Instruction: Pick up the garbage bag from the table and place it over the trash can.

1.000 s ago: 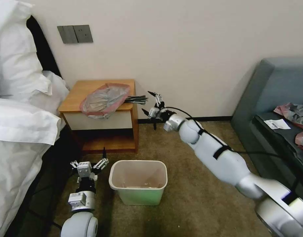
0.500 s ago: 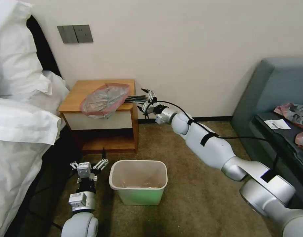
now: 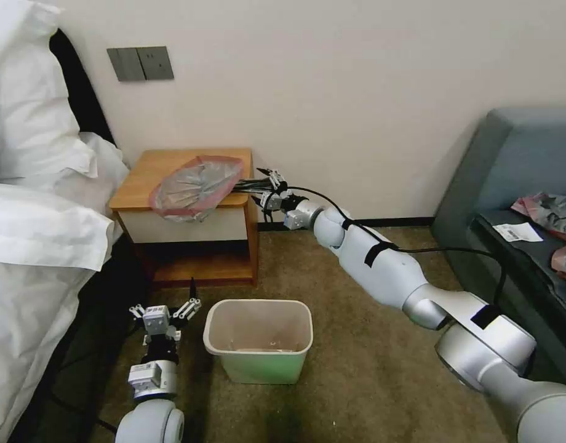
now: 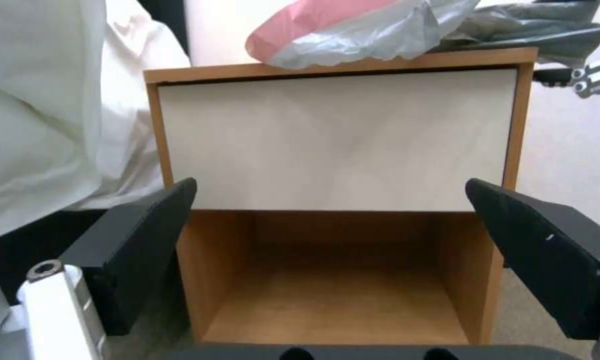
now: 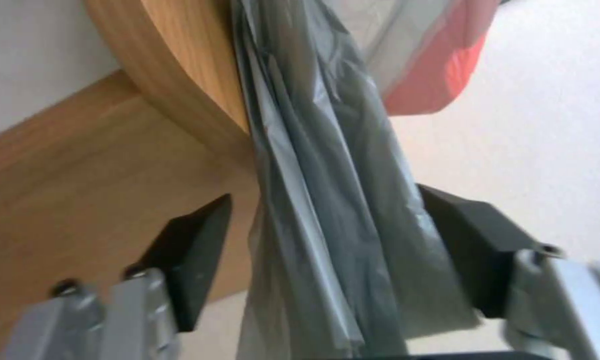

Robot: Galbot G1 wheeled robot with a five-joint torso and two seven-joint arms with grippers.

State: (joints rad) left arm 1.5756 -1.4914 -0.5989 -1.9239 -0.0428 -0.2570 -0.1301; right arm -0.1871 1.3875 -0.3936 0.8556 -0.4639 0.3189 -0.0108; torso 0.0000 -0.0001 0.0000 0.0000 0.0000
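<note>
The garbage bag (image 3: pixel 195 186) lies on top of the table (image 3: pixel 151 169), its pink-red rim bunched over the front edge above the white drawer front and its gathered grey tail sticking out past the table's right side.

Nearest the robot, the left gripper (image 3: pixel 163 309) hangs low over the carpet (image 3: pixel 357 344), just left of the trash can (image 3: pixel 258 339) and apart from it. Its fingers (image 4: pixel 133 240) are spread wide with nothing between them; in the left wrist view they frame the table's low shelf, with the bag's (image 4: pixel 367 25) rim overhanging the drawer above.

The trash can stands upright on the carpet in front of the table, a little to the right of it, with no bag over its rolled rim.

Farther off, the right arm reaches across to the table's right side. The right gripper (image 3: pixel 263 184) sits at the tail of the bag. In the right wrist view its jaws stand apart on either side of the grey pleated plastic (image 5: pixel 327 200): one fingertip (image 5: pixel 196 245) is clear of the bag against the wood of the table (image 5: pixel 99 165), the other (image 5: pixel 467 240) sits at the plastic's edge. The jaws are not closed on it.

Behind the table are white bedding (image 3: pixel 37 203) to the left and the wall (image 3: pixel 332 86) with a grey switch plate (image 3: pixel 140 63).
</note>
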